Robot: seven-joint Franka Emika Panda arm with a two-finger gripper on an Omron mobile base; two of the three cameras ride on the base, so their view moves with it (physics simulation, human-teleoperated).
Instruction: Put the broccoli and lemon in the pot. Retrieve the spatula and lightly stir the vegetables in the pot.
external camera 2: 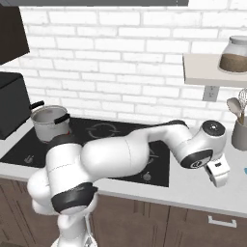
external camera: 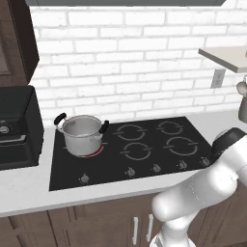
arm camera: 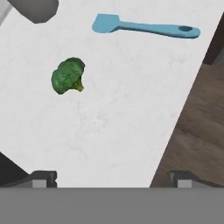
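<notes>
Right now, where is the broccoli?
In the hand view the broccoli lies on the white counter, apart from the blue spatula and not yet in the pot.

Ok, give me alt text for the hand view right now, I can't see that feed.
A green broccoli floret lies on a white counter, apart from a light-blue spatula lying flat farther off. The open gripper hovers above, holding nothing; the counter's edge and dark wood run along the right.

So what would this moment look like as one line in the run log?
tool: open, above counter | broccoli: on counter | spatula: on counter | pot: on stove
</notes>
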